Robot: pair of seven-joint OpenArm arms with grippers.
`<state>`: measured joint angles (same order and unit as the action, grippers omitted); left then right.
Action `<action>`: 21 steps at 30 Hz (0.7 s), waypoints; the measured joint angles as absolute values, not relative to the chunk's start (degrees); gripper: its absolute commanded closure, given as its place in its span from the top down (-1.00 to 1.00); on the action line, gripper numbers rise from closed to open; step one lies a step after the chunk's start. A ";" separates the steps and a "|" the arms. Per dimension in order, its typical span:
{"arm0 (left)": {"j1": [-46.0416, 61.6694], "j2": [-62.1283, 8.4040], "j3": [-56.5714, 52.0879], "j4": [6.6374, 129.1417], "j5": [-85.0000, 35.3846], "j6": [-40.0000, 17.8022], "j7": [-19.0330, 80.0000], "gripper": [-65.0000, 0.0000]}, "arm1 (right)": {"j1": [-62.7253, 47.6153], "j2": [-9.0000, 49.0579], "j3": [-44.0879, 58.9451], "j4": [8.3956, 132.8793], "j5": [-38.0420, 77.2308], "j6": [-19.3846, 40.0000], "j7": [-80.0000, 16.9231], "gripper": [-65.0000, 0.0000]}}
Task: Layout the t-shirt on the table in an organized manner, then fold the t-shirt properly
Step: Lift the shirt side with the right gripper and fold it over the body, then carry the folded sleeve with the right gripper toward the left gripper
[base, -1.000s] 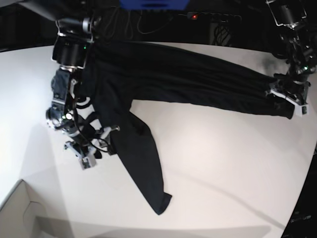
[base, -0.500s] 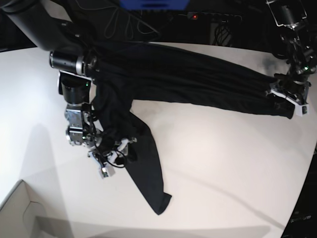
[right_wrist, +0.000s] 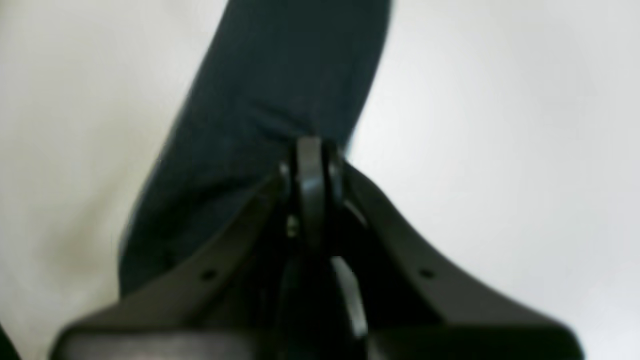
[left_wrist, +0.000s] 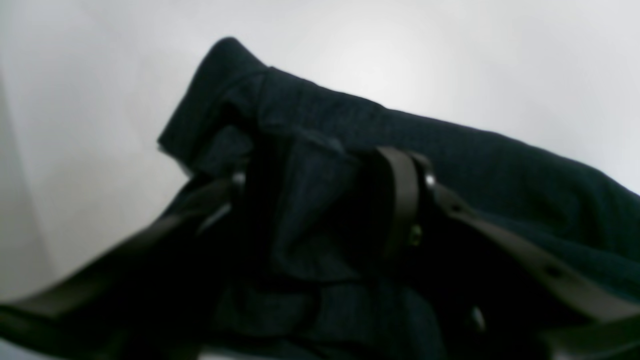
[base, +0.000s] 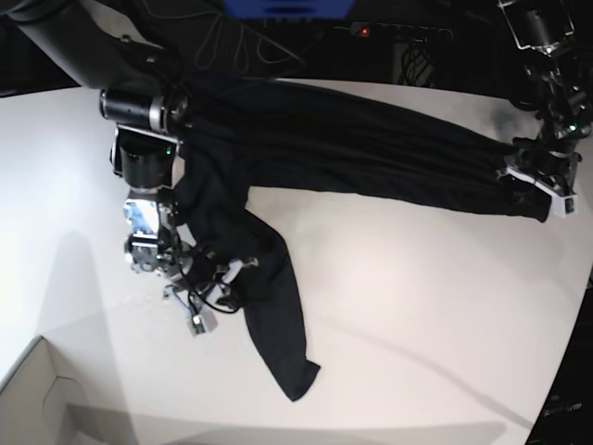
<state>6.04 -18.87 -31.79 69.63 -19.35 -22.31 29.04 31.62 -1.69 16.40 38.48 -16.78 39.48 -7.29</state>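
On the large smooth white table lies the plain black short-sleeved t-shirt of thin soft fabric, not spread but drawn out into a long bunched band. Its long axis runs from the far left of the base view to the right edge, and a narrower limb of cloth hangs from the left part toward the near side, ending in a point on the bare table.

The right gripper, which stands on the left of the base view, sits just beside this near limb. In its wrist view the right gripper has the jaws pressed together, and the dark cloth starts directly at their tip and runs away from it; it seems to pinch the edge of the fabric, though the blur makes the bite itself hard to judge.

The left gripper is at the far right end of the band. Its wrist view shows the left gripper half closed around a thick fold of the t-shirt.

So each arm has one end, well apart. I judge that spreading calls for the right gripper to take its limb to the far right, back toward the long band, while the left one anchors the right end.
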 measured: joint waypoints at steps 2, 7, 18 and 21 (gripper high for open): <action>6.07 -18.87 -31.79 69.47 -19.31 -22.26 28.86 -0.06 | 28.56 -3.62 16.45 46.74 -16.91 39.24 -10.20 -1.00; 6.11 -18.81 -31.77 69.73 -19.44 -22.22 28.86 -0.06 | 18.90 -9.69 15.18 69.69 -16.86 39.44 -17.93 -1.00; 5.41 -18.79 -31.75 69.47 -19.35 -22.33 29.36 -0.06 | -2.33 -8.51 -10.98 97.01 -11.86 40.10 -22.87 -1.00; 5.37 -18.87 -31.73 69.47 -19.29 -22.33 29.36 -0.06 | -2.98 -8.60 -17.06 97.76 -11.64 40.23 -22.46 -1.00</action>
<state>5.37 -18.87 -31.73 69.47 -19.29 -22.33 29.36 -2.98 -8.60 -17.06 97.76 -11.64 40.23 -22.46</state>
